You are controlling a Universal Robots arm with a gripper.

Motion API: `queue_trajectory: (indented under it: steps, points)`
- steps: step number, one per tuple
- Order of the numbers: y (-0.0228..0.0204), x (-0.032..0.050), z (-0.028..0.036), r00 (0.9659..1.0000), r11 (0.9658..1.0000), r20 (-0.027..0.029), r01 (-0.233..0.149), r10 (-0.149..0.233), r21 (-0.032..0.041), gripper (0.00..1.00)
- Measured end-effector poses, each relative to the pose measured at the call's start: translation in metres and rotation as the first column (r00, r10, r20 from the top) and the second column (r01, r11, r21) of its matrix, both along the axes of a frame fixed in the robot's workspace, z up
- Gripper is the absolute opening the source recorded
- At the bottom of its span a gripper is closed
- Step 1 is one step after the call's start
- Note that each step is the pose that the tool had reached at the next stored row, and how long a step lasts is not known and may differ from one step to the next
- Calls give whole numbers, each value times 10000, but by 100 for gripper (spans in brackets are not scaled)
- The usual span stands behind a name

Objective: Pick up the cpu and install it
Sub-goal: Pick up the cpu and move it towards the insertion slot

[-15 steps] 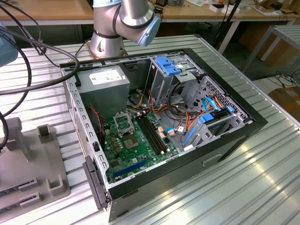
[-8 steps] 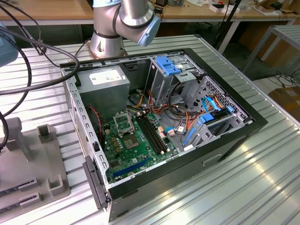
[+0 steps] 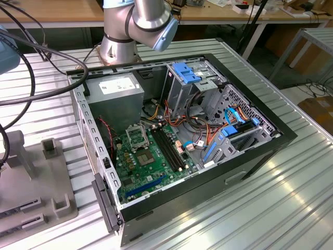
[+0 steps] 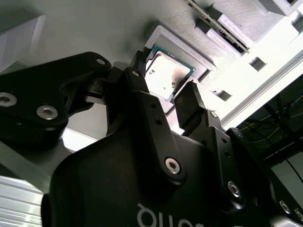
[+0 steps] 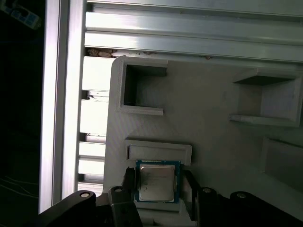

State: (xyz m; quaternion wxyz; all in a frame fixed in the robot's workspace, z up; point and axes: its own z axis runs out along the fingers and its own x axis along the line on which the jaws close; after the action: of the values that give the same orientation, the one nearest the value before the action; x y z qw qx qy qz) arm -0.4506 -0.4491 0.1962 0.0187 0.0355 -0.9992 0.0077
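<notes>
The small flat square cpu (image 5: 156, 182) with the shiny silver-grey top and thin green edge lies flat in a shallow square nest in the pale grey plastic holder tray (image 5: 213, 132). In both wrist views the black metal pincer (image 5: 158, 178) is right over it. Its two black fingers (image 5: 129, 184) are spread apart, one on each side of the chip, and are not squeezing it. A thin strip of grey tray shows between the chip and one finger. The other finger is just beside the chip's edge.

In the second wrist view the cpu (image 4: 166, 75) peeks out between the two finger tips of the pincer (image 4: 164, 75). The grey tray (image 4: 94, 28) is all around it.

In the exterior view the grey tray (image 3: 31, 177) sits on the ribbed silver metal table (image 3: 260, 208), at the exterior view's left. Beside it on the same table lies the big black computer box (image 3: 260, 151) with its side open. Inside is the green board (image 3: 138, 166) with a hollow silver metal frame (image 3: 136, 136) and long black slots (image 3: 169, 148) next to it. The frame has no chip in it. The silver robot arm (image 3: 138, 21) stands on the table behind the box.
</notes>
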Motion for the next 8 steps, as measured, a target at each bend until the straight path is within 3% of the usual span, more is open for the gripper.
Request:
queue_trajectory:
  steps: [8]
  points:
    - [4, -8, -1, 10000, 10000, 0, -82, 82, -3, 52]
